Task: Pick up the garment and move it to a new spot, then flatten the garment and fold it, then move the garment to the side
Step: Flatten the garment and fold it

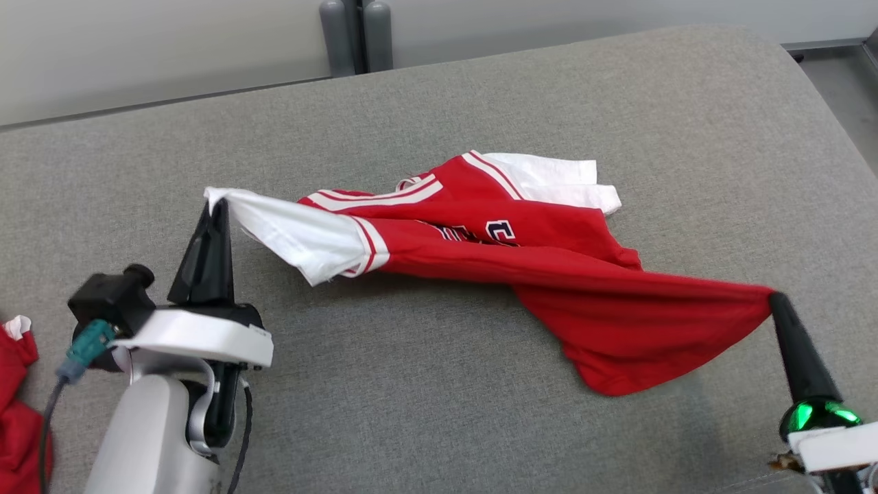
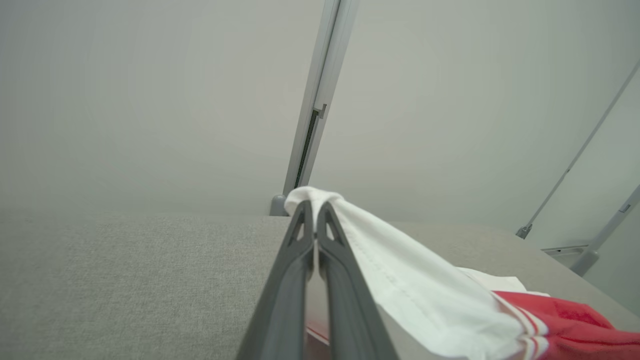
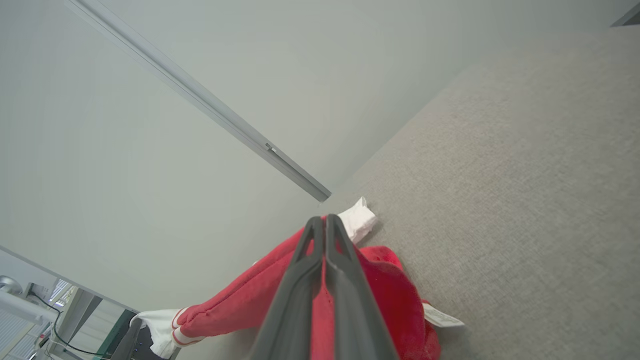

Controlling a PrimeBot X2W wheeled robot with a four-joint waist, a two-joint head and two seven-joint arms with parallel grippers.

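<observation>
One grey fabric surface bears the garment, pale wall behind.

A grey fabric-covered bench with a rounded far corner carries a red-and-white garment, its middle resting mid-surface; another red cloth lies at the near left.

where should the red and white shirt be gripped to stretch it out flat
By its far ends: white sleeve cuff from the left, red corner from the right. The shirt stretches longest between them; the left gripper and right gripper are shut there.
</observation>
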